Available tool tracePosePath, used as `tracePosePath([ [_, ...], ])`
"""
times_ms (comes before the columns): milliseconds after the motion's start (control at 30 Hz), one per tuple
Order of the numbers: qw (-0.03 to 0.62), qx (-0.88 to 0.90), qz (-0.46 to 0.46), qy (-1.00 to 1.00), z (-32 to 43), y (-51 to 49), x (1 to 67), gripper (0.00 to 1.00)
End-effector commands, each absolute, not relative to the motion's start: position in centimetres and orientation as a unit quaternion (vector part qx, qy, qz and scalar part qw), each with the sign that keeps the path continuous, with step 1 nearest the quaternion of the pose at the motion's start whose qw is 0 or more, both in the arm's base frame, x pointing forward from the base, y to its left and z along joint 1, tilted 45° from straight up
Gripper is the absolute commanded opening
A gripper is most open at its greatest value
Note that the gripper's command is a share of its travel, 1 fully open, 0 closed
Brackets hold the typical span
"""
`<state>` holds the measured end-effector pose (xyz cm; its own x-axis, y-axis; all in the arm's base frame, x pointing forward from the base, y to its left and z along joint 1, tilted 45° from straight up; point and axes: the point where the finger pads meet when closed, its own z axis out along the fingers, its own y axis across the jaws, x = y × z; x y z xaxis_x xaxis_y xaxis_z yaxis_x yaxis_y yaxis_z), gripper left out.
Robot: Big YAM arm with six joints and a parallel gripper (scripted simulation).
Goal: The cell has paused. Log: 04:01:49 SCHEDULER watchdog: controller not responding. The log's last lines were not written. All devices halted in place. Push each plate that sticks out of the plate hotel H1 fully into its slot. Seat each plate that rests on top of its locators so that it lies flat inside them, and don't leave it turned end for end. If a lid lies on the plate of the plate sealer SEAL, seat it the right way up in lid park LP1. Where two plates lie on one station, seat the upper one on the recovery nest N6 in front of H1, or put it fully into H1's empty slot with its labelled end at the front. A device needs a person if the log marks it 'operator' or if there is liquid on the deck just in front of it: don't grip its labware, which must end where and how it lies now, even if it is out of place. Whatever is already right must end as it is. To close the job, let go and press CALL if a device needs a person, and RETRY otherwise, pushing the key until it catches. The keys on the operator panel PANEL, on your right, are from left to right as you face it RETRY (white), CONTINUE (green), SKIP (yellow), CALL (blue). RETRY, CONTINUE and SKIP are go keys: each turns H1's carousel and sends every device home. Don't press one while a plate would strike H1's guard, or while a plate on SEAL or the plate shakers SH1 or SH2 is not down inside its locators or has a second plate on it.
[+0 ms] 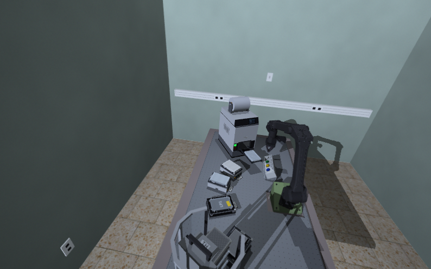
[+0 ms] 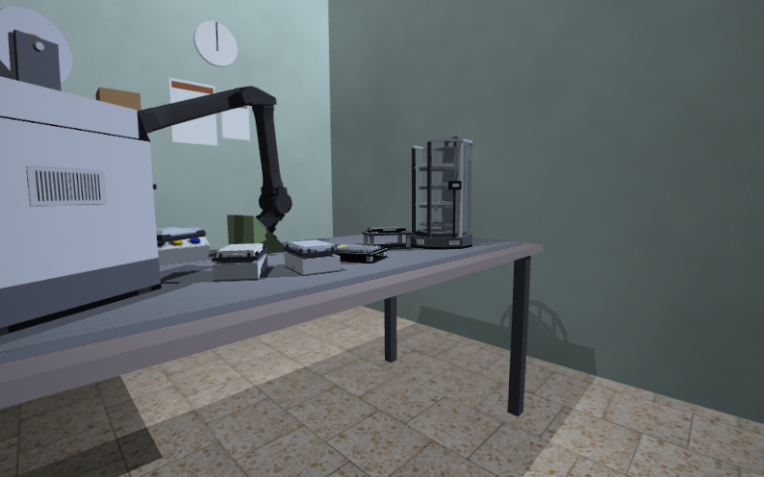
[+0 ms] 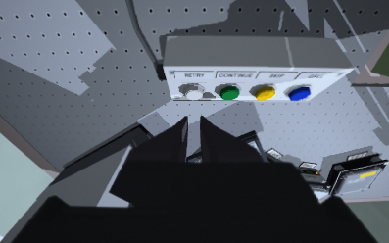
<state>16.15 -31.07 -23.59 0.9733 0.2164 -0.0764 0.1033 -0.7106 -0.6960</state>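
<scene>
Hovering above the tabletop with claw nearly together and gripping nothing, pointing toward PANEL just ahead, white RETRY key lying almost straight in line, CALL key sitting far right.

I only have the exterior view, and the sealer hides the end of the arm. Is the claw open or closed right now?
Observer: Closed. In the wrist view the claw has its fingertips nearly together, with nothing between them.
Operator: What is it aimed at?
Observer: The operator panel. The white RETRY key sits straight beyond the fingertips, and they are not touching it.
Operator: Any sign of life on the sealer?
Observer: The top view shows a green lamp lit low on the front of the sealer.
</scene>
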Motion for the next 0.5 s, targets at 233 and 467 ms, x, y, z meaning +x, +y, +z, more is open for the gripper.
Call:
tracePosePath([
  [233, 0.368, -0.922, 0.08, -0.088, -23.5, -30.8, 16.8, 0.0],
  [467, 0.371, -0.921, 0.081, -0.088, -24.7, -29.8, 16.5, 0.0],
])
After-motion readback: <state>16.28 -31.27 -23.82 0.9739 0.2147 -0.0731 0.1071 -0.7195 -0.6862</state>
